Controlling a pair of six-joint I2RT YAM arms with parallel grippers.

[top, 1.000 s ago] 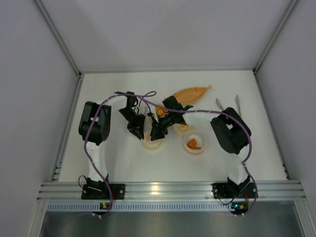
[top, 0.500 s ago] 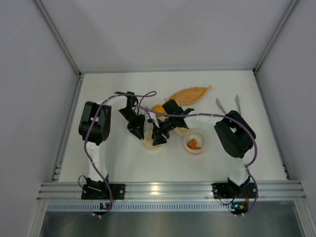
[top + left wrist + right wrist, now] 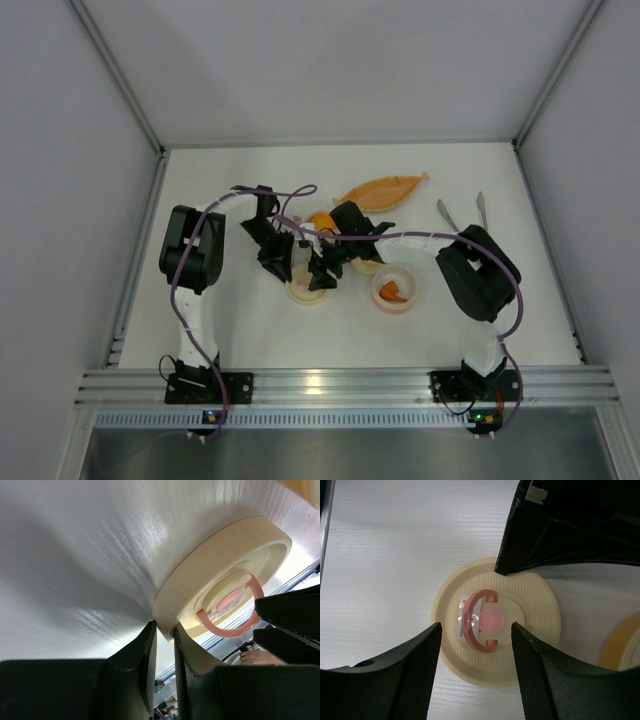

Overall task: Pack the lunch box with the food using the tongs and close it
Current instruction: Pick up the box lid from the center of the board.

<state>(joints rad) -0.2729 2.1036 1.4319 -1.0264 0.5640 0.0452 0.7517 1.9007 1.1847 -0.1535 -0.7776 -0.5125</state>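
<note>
The lunch box's cream lid (image 3: 495, 625) lies flat on the table, its pink handle (image 3: 472, 620) standing up. My left gripper (image 3: 164, 629) is shut on the lid's (image 3: 225, 575) rim. My right gripper (image 3: 475, 626) hangs open above the lid, one finger on each side of the handle, touching nothing. From above, both grippers (image 3: 280, 265) (image 3: 322, 280) meet over the lid (image 3: 305, 294). A dark orange food piece (image 3: 392, 292) sits in the lunch box bowl (image 3: 395, 303). A round yellow-orange lump (image 3: 320, 220) lies behind the arms. The silver tongs (image 3: 445, 212) rest at the far right.
A long orange leaf-shaped dish (image 3: 385, 190) lies at the back. A second cream bowl (image 3: 366, 264) stands between the lid and the dish, partly under my right arm. White walls and metal rails (image 3: 140, 250) close in the table on three sides.
My right gripper has shifted slightly toward the near edge to sit over the lid, and its jaws have spread wider. The left gripper and the lid have stayed put.
</note>
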